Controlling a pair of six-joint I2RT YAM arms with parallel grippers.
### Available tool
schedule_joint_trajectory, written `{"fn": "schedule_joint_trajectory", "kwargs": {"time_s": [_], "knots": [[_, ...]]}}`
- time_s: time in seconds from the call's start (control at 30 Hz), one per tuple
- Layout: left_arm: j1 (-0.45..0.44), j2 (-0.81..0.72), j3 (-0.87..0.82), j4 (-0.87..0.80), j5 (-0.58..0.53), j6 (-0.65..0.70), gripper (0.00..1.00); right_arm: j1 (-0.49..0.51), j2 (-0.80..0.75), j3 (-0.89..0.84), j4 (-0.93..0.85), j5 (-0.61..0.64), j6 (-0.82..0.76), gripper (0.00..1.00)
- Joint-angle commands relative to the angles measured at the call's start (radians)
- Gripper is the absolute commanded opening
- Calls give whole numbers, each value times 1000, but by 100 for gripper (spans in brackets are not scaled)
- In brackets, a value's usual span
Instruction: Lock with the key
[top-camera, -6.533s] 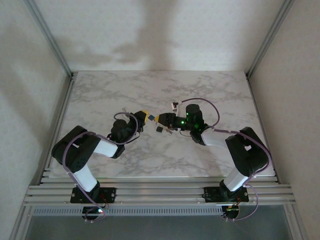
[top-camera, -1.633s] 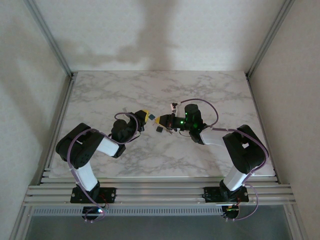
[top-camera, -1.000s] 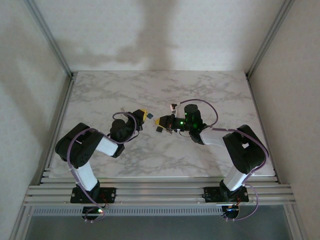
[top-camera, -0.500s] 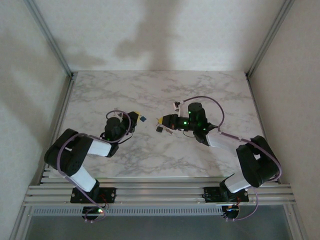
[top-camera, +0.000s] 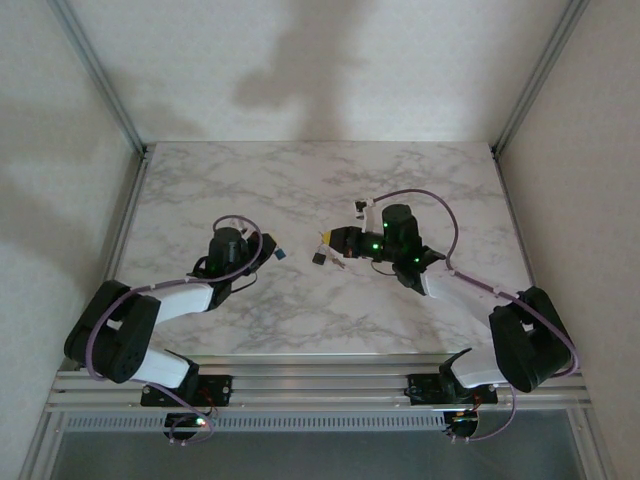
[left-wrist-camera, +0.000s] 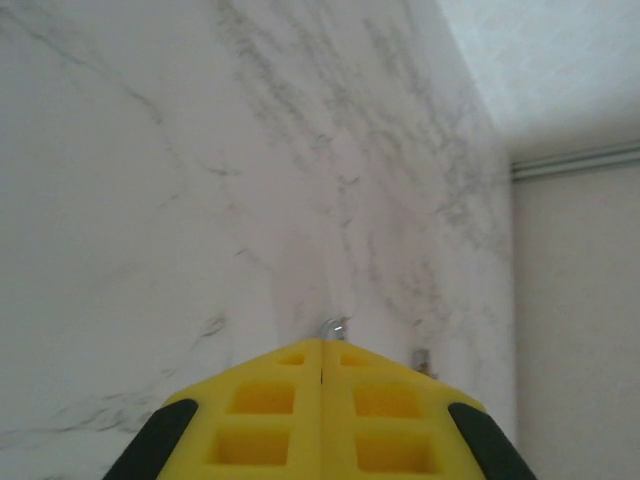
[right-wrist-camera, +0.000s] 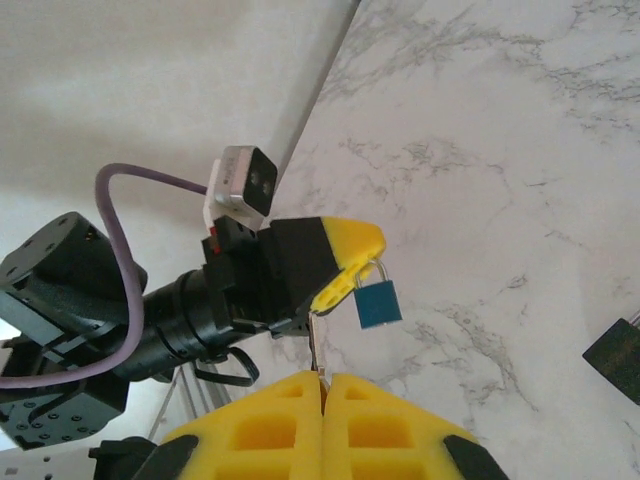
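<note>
left fingers (right-wrist-camera: 350, 245) pinch small blue padlock (right-wrist-camera: 378, 303) by loop so it hangs | right fingers (right-wrist-camera: 270, 410) pinch thin silver key (right-wrist-camera: 315, 345), maybe aiming it

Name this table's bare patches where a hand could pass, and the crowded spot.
Free: the far strip of the table along the back wall; the near strip between the left arm and right arm. Crowded: the middle, where the left gripper, shut on the blue padlock, faces the right gripper, shut on the key.

Overhead camera plus two close wrist cameras
</note>
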Motion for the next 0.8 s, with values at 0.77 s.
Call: {"fn": "schedule_joint_trajectory", "kwargs": {"time_s": [0.77], "knots": [[30,184,163,-233,-17,211,0,2,9,18,-18,0,-20,0]]}}
